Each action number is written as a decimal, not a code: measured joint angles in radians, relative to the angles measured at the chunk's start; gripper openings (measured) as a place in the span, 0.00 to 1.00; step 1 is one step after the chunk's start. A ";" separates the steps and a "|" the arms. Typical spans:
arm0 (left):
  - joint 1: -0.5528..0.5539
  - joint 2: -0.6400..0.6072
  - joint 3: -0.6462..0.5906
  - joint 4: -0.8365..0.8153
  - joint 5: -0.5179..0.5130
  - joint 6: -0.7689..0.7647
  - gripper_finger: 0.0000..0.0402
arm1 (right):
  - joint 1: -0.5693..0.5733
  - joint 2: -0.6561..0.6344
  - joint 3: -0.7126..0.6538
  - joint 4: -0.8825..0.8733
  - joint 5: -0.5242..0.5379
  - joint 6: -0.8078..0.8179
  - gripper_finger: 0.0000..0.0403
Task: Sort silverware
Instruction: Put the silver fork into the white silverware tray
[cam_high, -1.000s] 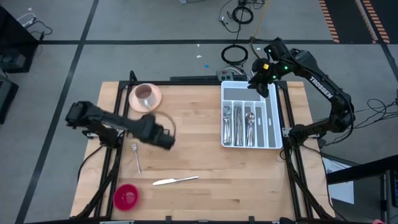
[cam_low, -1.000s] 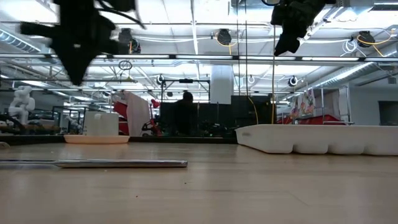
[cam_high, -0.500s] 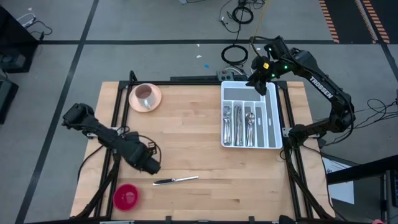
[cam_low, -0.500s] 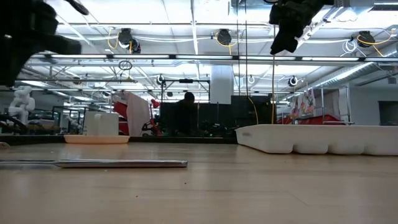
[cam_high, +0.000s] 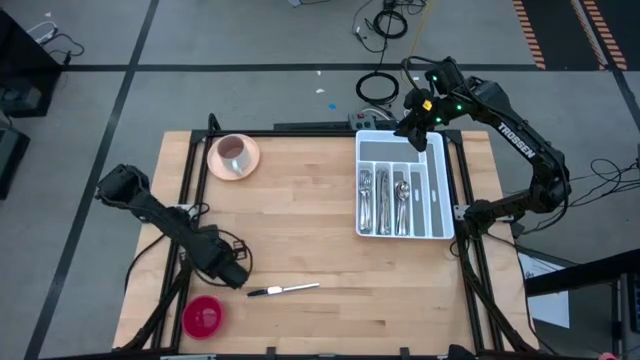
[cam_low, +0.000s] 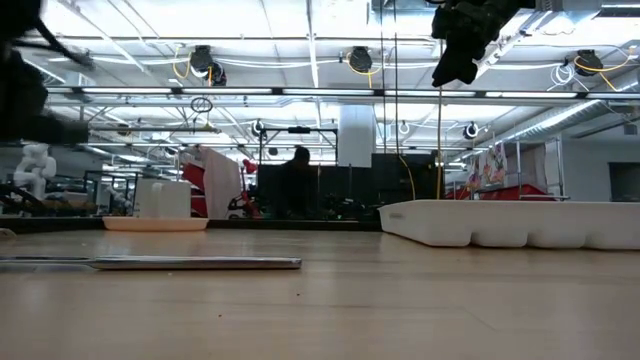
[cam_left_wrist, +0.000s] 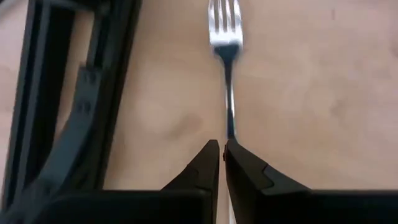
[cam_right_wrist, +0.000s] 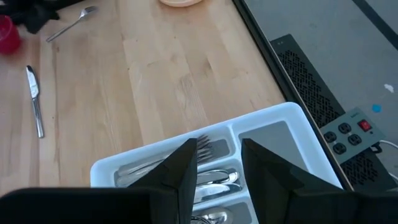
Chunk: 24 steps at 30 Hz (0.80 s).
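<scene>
A silver fork (cam_left_wrist: 226, 37) lies on the wood near the table's left edge, prongs pointing away from my left gripper (cam_left_wrist: 221, 154), which hovers above its handle with fingers closed on nothing. From above, the left arm (cam_high: 235, 275) hides the fork. A table knife (cam_high: 283, 290) lies flat near the near edge, also seen in the low view as the knife (cam_low: 150, 263). Several forks and spoons lie in the white tray (cam_high: 437, 180). My right gripper (cam_right_wrist: 217, 168) hangs open and empty above the tray's far end. My left gripper is shut and empty above the fork's handle (cam_left_wrist: 230, 127). It comes from above, slanting along the handle. The fork lies flat on the table, its prongs stretched out ahead of the fingers.
A pink cup on its saucer (cam_high: 233, 153) stands at the far left. A red round dish (cam_high: 203, 316) sits at the near-left corner, close to my left arm. Bare wood lies between the knife and the tray. The dark table frame (cam_left_wrist: 68, 106) runs beside the fork.
My left arm has swung from the table's middle toward the near-left corner and come down to just above the fork. The right gripper has stayed above the tray's far end. The knife and the tray have not moved.
</scene>
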 joint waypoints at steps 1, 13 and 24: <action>0.012 0.000 -0.021 0.006 -0.008 0.000 0.08 | 0.000 0.000 0.000 0.000 0.000 0.000 0.29; 0.109 -0.004 -0.085 0.042 -0.171 0.058 0.21 | 0.000 0.000 0.000 0.003 0.000 0.018 0.29; 0.108 -0.004 -0.104 0.033 -0.135 0.078 0.37 | 0.000 0.000 0.000 0.014 0.000 0.015 0.29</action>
